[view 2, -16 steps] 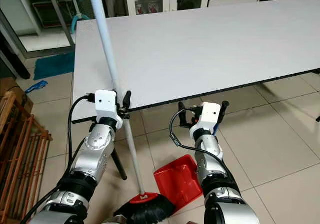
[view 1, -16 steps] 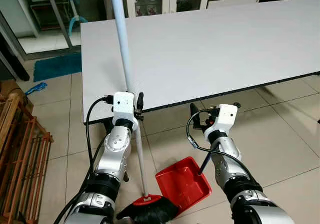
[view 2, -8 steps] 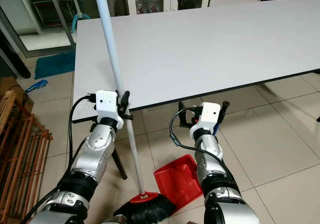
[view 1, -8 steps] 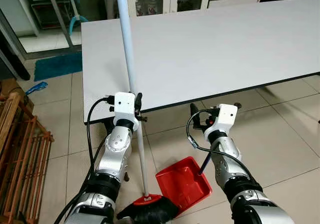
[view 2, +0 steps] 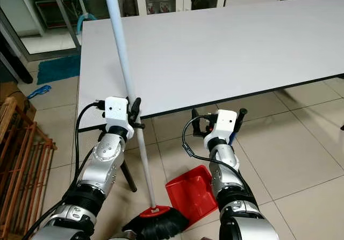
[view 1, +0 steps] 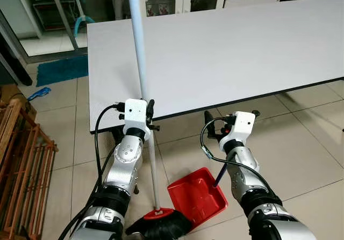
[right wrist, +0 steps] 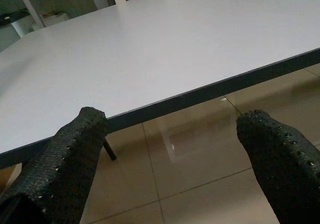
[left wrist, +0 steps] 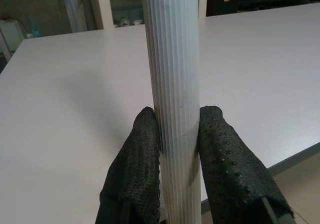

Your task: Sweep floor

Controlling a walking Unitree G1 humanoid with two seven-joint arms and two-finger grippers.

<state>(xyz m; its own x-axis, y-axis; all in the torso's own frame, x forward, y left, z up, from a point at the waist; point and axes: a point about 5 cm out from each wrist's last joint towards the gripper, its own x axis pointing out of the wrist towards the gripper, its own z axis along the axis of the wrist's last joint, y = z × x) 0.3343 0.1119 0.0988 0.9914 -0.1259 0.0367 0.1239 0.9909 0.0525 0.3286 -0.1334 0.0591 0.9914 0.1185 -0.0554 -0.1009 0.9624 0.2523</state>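
Upright beside the corner of the grey table (view 1: 226, 41), ribbed white broom handle (view 1: 141, 57) pinched between both pads of the left gripper (left wrist: 176, 159); black bristle head (view 1: 161, 226) with red collar down on the tiled floor (view 1: 301, 143), touching the red dustpan (view 1: 198, 197). Right gripper (right wrist: 170, 149) spread wide, holding nothing, poised near the table edge above the pan. Likely hazards: long handle knocking the tabletop on a wide stroke, pole twisting or slipping in a two-point pinch, unheld dustpan shoved aside by the bristles.
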